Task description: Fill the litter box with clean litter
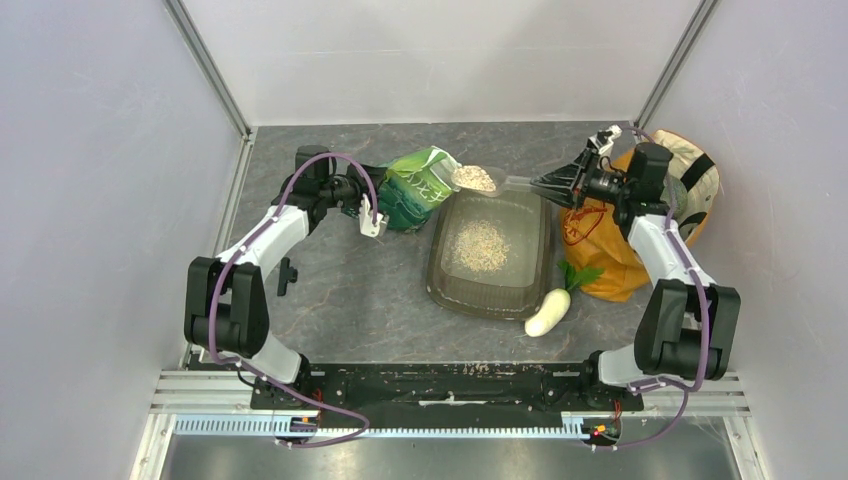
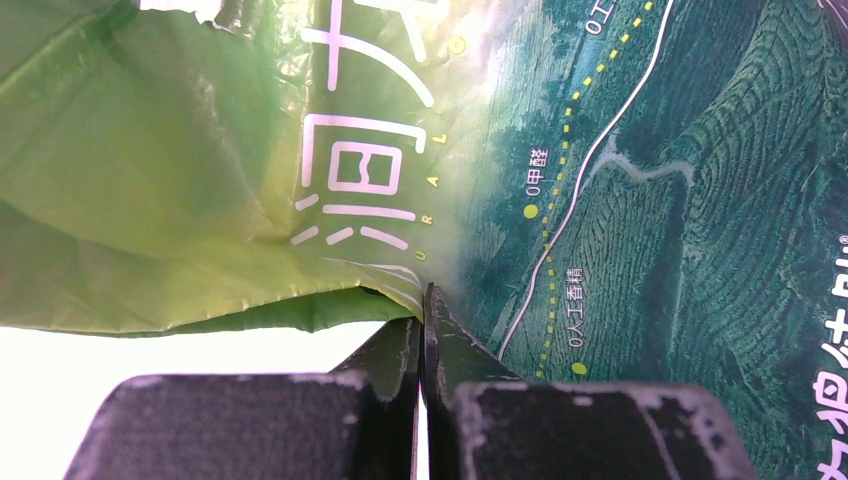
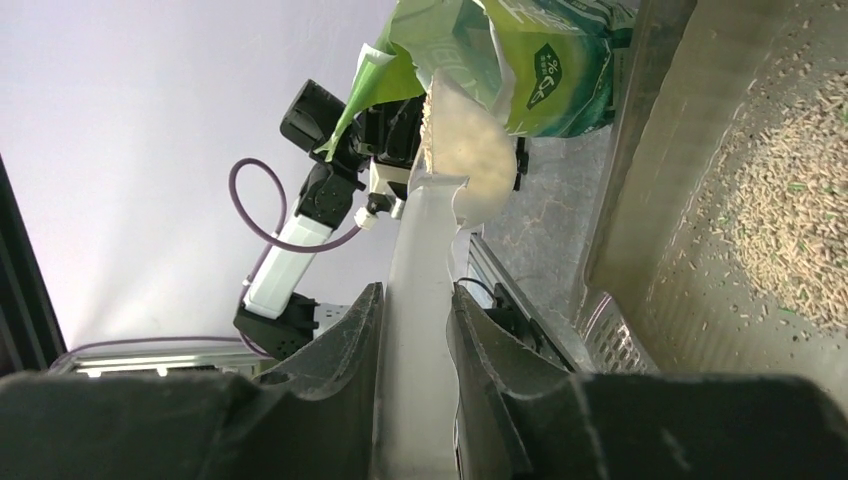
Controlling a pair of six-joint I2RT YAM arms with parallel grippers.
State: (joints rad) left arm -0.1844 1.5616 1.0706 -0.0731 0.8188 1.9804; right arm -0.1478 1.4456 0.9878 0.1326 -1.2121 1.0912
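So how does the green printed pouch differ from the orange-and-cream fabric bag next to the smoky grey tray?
The green printed pouch is glossy plastic, pinched by the left gripper at the smoky grey tray's far-left corner. The orange-and-cream fabric bag is cloth, larger, ungripped, on the tray's right. Both sit beside the tray.

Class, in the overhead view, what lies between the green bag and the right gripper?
A clear scoop heaped with clean litter, held by the right gripper, reaches toward the green bag; top external view.
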